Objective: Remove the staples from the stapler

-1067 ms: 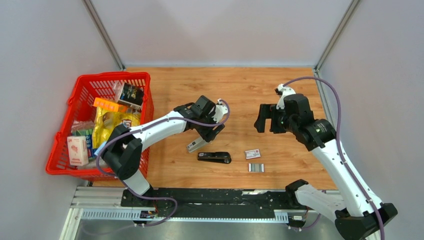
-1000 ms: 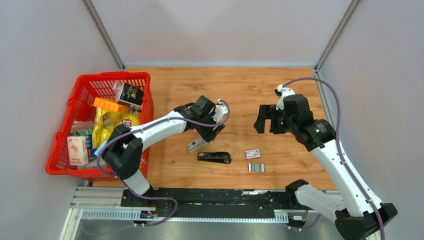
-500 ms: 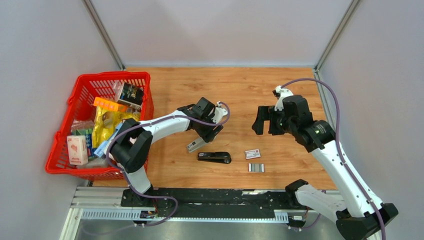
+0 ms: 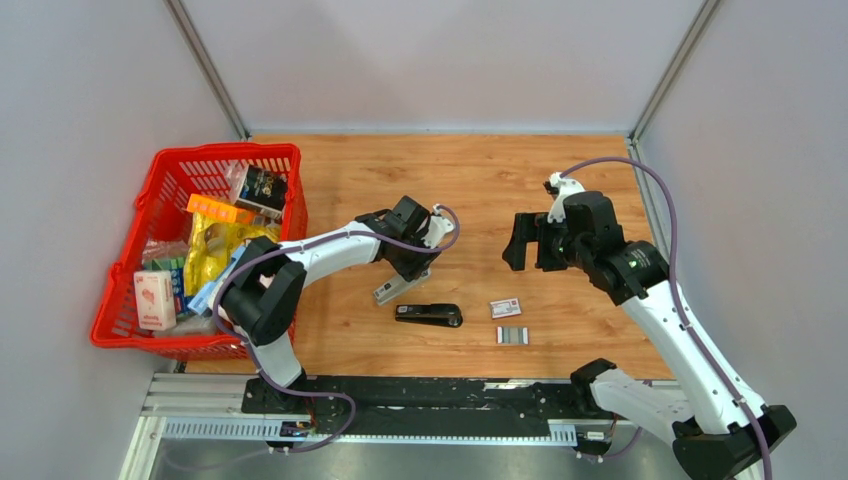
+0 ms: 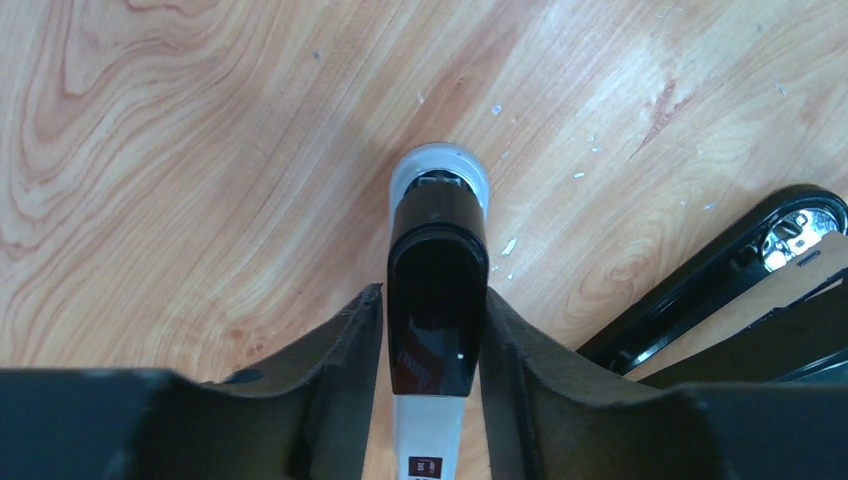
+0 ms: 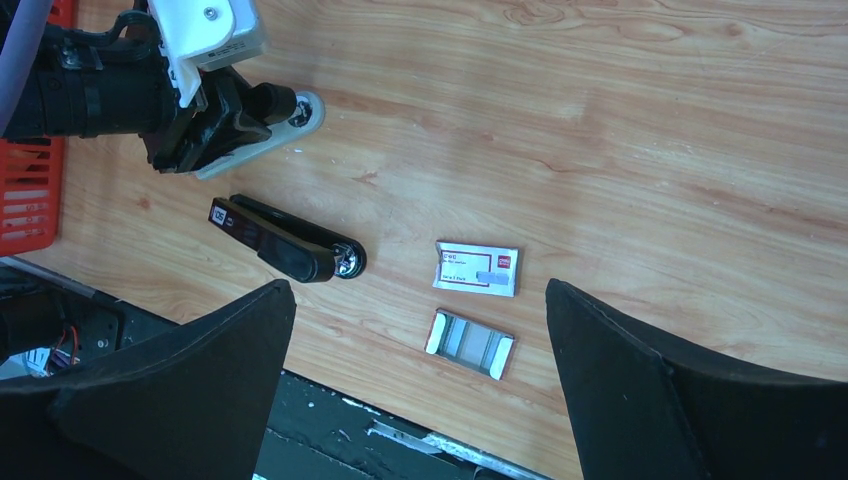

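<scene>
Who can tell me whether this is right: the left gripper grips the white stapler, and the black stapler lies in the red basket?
Wrong in one point: the black stapler lies on the table, not in the red basket, as the top external view shows. The left gripper does grip the white stapler.

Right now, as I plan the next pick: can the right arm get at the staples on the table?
Probably yes: the right fingers hang open above, the staples lie uncovered, and the box and black stapler sit to the side.
</scene>
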You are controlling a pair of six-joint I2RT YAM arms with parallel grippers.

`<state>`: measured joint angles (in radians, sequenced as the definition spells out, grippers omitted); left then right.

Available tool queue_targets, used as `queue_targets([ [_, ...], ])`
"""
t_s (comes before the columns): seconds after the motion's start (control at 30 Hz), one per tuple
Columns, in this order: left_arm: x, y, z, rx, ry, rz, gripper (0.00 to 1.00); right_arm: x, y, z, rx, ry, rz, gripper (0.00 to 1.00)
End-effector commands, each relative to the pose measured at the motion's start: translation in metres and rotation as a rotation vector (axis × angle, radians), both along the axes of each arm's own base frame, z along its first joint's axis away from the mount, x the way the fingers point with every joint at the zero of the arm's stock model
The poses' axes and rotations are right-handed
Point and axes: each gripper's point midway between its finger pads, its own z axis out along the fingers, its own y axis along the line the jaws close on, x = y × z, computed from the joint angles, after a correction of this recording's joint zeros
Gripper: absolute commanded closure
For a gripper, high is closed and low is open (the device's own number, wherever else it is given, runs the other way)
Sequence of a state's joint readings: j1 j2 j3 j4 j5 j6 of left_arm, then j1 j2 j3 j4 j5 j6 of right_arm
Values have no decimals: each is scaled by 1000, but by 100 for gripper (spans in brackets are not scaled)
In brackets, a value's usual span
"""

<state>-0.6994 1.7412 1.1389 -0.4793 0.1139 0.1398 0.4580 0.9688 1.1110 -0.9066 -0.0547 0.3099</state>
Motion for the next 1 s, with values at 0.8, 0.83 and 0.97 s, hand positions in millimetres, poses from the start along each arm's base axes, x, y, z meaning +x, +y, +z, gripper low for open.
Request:
queue_targets([
  [0.8,-54,-21,164,-326,-70,-240,100,-9,14,64,38,-149,165,3],
  [0.83,-61,-20,171,-349,-67,-259,100,-15,22,69,62,-146,220,4],
  [0.97,-95,-25,195,-475,-22,-359,100,-40,50,80,94,-116,423,5],
])
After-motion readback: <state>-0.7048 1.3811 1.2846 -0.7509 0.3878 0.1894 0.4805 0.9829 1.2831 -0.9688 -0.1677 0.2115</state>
